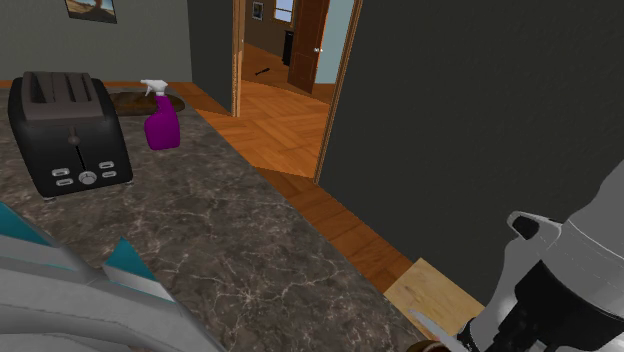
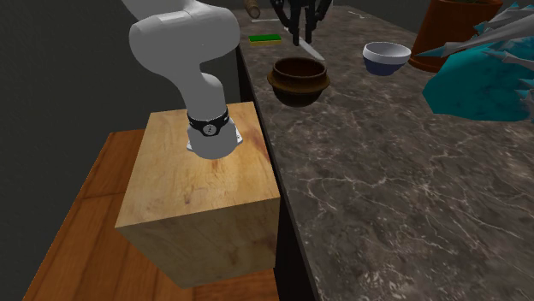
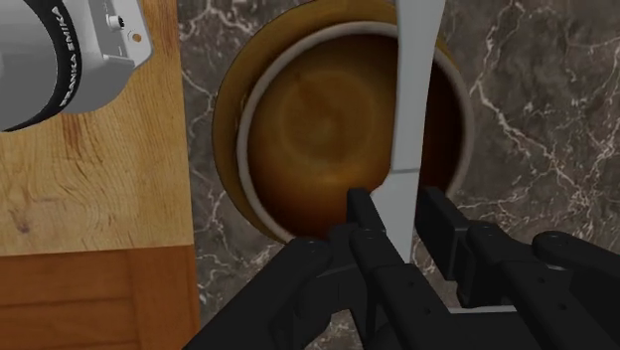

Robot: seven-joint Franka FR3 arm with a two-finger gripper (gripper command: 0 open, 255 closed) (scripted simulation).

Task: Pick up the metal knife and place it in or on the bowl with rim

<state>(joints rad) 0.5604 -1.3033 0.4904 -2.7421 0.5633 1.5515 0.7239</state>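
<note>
Knife: where is it, and what has it?
— Clasped near its handle between the black fingers of the gripper, which are closed tight on it, above the desk.
— And the bowl with rim?
— The brown bowl sits directly beneath. The pale blade runs straight out from the gripper across the bowl's mouth to its far rim.
— What does the next move turn on?
— Likely a lowering and release. The blade's long axis crosses off-centre, away from the wooden stand, so it may settle across the rim.
</note>
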